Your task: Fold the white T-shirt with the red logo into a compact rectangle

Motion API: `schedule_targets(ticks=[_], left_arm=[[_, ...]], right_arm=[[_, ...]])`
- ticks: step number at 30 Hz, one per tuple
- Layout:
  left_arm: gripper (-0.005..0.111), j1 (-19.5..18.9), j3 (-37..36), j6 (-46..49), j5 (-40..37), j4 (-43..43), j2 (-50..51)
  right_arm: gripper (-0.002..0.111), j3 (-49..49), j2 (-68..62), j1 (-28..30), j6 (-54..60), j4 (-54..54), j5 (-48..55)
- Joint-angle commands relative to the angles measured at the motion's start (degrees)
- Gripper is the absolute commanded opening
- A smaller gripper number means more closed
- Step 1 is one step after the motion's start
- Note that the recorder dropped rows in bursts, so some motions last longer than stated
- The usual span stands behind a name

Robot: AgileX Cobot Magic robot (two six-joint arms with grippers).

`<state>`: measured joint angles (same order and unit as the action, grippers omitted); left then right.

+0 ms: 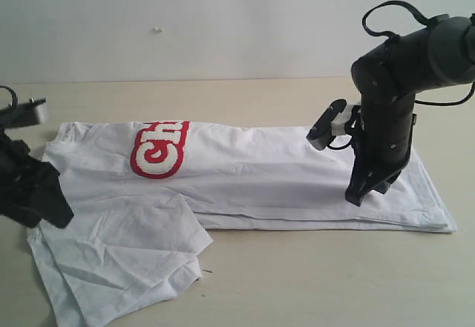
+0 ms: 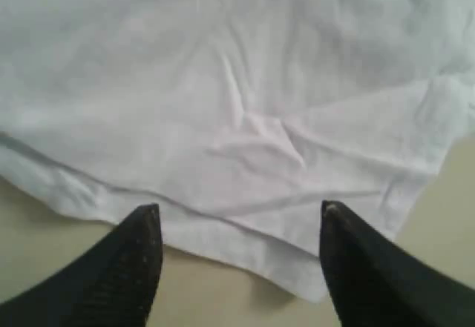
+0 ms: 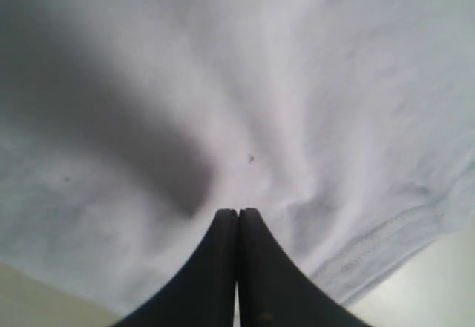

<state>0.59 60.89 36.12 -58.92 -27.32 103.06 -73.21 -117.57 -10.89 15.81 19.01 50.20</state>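
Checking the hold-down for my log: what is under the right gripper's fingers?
The white T-shirt, stacked in folded layers; the shut fingers of the right gripper appear to touch its top layer. The table below is covered.

tbl (image 1: pixel 312 282): beige, matte | wall (image 1: pixel 245 15): pale, w/ small speck (image 1: pixel 156 29)

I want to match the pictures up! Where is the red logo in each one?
Exterior view: the red logo sits left of centre, at the upper edge of the white T-shirt.
Left wrist view: not in it.
Right wrist view: not in it.
Shared landmark: the white T-shirt, seen in all three.
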Motion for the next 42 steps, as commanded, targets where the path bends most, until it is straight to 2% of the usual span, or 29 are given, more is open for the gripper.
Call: schedule_targets(ticks=[1,3,6,7,13,17,19,25,30,38,40,42], left_arm=[[0.061,-0.02,-10.2,-2.6,5.36,-3.74,-2.36],[0.061,-0.02,-14.19,-1.74,9.16,-6.43,-3.34],[0.061,-0.02,-21.72,2.54,15.16,-19.73,-4.04],[0.061,-0.02,-22.56,3.04,15.71,-20.53,-4.04],[0.061,-0.02,-24.92,2.22,15.81,-20.16,-4.62],[0.061,-0.02,-27.29,-7.46,20.34,-14.04,-6.99],[0.061,-0.02,-28.47,-9.16,22.12,-12.61,-7.09],[0.061,-0.02,-28.87,-8.12,22.18,-19.28,-6.52],[0.061,0.2,-28.87,-1.99,19.9,-26.58,-4.16],[0.061,3.57,-28.87,0.22,20.0,-29.88,-0.24],[0.058,4.55,-28.87,1.76,20.16,-31.99,0.63],[0.049,4.88,-28.87,2.67,20.31,-33.82,1.23]], right_arm=[[0.0,-0.34,3.68,0.2,3.35,-6.63,0.31],[0.0,-0.34,4.72,0.2,3.6,-6.96,0.02],[0.0,-0.34,6.73,0.2,3.6,-8.46,0.04],[0.0,-0.34,6.89,0.2,3.6,-8.84,0.04],[0.0,-0.34,7.62,0.2,3.6,-9.38,0.17],[0.0,-0.34,7.62,0.2,3.6,-9.89,0.17],[0.0,-0.34,7.62,0.2,3.71,-9.89,-0.09],[0.0,-0.34,7.62,0.2,3.71,-9.97,-0.22],[0.0,-0.34,7.62,0.2,3.71,-9.97,-0.24],[0.0,-0.34,7.62,0.2,3.71,-9.97,-0.62],[0.0,-0.34,7.62,0.2,3.71,-9.97,-0.62],[0.0,-0.34,7.62,0.2,3.71,-9.97,-0.62]])
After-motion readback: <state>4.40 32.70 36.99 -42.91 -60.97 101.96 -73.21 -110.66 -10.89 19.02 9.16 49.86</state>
